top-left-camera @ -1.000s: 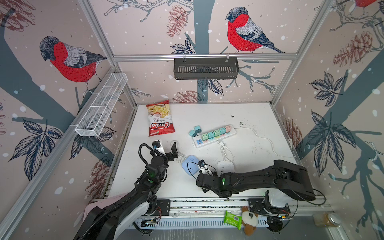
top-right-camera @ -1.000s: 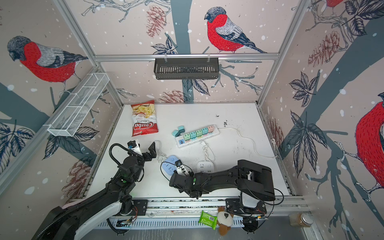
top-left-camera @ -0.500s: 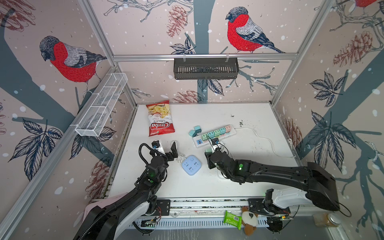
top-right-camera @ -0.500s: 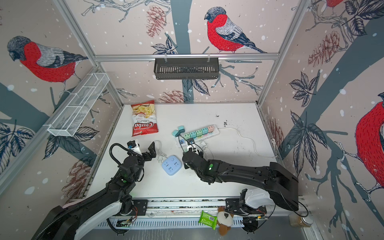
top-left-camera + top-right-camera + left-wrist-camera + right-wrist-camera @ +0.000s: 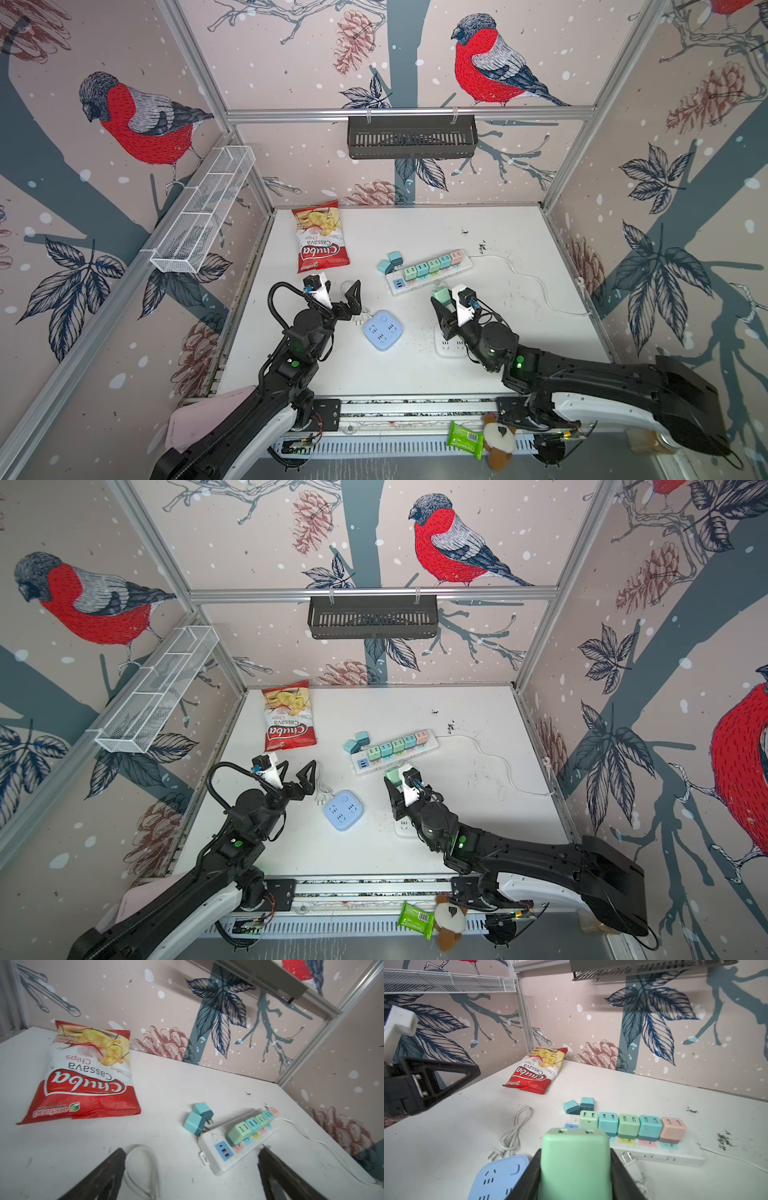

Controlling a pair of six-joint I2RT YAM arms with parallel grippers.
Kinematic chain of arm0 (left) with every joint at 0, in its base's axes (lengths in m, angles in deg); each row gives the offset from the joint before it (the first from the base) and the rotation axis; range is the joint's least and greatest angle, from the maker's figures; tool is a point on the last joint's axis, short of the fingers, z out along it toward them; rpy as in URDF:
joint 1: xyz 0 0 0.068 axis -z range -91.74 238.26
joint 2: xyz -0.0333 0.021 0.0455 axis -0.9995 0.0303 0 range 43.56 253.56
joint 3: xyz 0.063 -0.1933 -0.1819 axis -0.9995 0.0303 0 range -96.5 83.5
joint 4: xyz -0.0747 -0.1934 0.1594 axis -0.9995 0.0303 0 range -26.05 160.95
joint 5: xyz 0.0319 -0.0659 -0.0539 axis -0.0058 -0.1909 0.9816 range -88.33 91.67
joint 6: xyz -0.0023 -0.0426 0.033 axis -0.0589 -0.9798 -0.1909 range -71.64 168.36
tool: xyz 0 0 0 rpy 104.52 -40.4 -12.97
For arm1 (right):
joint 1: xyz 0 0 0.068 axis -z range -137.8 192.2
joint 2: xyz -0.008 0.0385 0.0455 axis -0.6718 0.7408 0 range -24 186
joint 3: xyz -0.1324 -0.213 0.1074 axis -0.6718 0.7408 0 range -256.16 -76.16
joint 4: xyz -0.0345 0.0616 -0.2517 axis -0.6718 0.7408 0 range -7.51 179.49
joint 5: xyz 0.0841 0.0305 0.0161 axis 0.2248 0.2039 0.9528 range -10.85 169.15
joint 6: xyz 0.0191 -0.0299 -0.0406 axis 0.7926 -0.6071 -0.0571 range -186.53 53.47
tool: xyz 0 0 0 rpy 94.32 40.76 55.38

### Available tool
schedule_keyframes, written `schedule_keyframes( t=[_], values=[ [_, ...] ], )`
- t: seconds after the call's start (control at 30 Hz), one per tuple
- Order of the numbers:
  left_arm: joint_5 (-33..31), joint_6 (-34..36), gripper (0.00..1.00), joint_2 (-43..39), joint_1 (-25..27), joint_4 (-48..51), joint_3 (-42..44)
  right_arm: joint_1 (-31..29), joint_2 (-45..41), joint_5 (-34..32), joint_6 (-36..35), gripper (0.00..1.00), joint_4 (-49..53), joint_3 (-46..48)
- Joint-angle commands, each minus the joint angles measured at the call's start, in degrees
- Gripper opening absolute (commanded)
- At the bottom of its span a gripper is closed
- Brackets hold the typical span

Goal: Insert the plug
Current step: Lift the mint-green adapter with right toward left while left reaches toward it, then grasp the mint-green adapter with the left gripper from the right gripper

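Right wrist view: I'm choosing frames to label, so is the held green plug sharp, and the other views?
Right wrist view: green plug close and slightly soft, power strip clear; left wrist view: chips bag lettering legible; both top views: even light, wide-angle bending.

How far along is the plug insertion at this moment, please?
Done: five plugs sit in the power strip. In hand: the right end effector is shut on a green plug, just short of the strip. Remaining: pressing it into a free socket; two teal plugs lie loose beside the strip. The left end effector is open, empty.
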Motion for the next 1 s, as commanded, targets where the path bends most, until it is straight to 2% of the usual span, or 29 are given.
schedule_keyframes(
  t=[0.0,0.13,0.27,0.43,0.5,0.63,0.73,0.87,0.97],
  values=[
    [8.3,-4.0,0.93,-3.2,0.0,7.9,-2.3,0.7,-2.5,-2.0,-5.0,0.01,-4.0,2.3],
    [15.1,-3.4,0.82,-8.4,0.0,8.8,-3.9,0.9,-8.1,1.8,-8.6,0.01,-7.9,8.9],
    [21.1,-5.8,0.77,-10.9,0.1,12.3,-7.2,2.2,-15.2,6.3,-10.9,0.01,-7.1,12.2],
    [26.9,-7.3,0.77,-9.1,2.3,4.3,-6.1,2.9,-20.6,9.2,-11.2,0.01,-7.3,15.6],
    [25.9,-6.7,0.76,-6.7,5.5,3.3,-7.2,2.9,-22.0,10.8,-11.6,0.01,-8.0,17.1],
    [21.4,-2.2,0.74,1.0,15.7,2.0,-11.6,3.0,-24.1,10.8,-13.0,0.01,-7.4,17.6],
    [17.4,0.8,0.71,6.9,22.5,4.5,-16.2,3.0,-24.6,12.6,-13.7,0.01,-9.1,18.6],
    [15.9,1.4,0.68,11.7,27.2,3.0,-17.8,3.0,-24.0,16.7,-14.1,0.01,-9.5,18.9],
    [15.4,1.4,0.67,13.1,28.7,0.7,-17.3,2.9,-22.7,16.3,-14.6,0.01,-9.8,18.8]
  ],
)
